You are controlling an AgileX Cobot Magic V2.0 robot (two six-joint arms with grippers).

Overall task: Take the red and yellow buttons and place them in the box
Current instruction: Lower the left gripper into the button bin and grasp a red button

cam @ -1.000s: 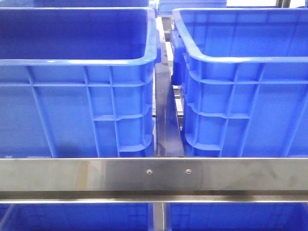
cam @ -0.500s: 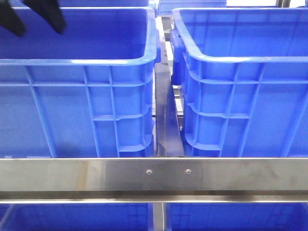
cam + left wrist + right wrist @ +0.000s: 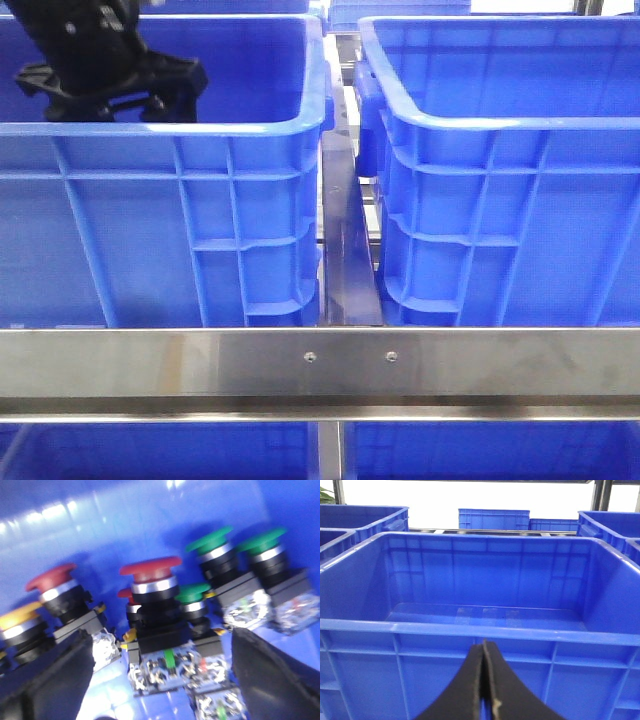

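In the left wrist view my left gripper (image 3: 160, 680) is open, its black fingers (image 3: 45, 680) wide apart on either side of a red mushroom-head button (image 3: 150, 570) that stands on the blue floor of the left crate (image 3: 160, 130). Another red button (image 3: 50, 577) and a yellow one (image 3: 20, 615) stand beside it. In the front view the left arm (image 3: 100, 70) reaches down into this crate, its fingertips hidden behind the wall. My right gripper (image 3: 483, 647) is shut and empty, in front of the empty right crate (image 3: 480, 630), which also shows in the front view (image 3: 500, 125).
Three green buttons (image 3: 210, 539) stand next to the red ones. A steel bar (image 3: 320, 365) crosses in front of both crates, and a narrow gap with a dark strip (image 3: 345, 250) lies between them. More blue crates (image 3: 492, 517) stand behind.
The left arm has come down from the upper left into the left crate; one second ago it was out of the front view. Crates have not moved.
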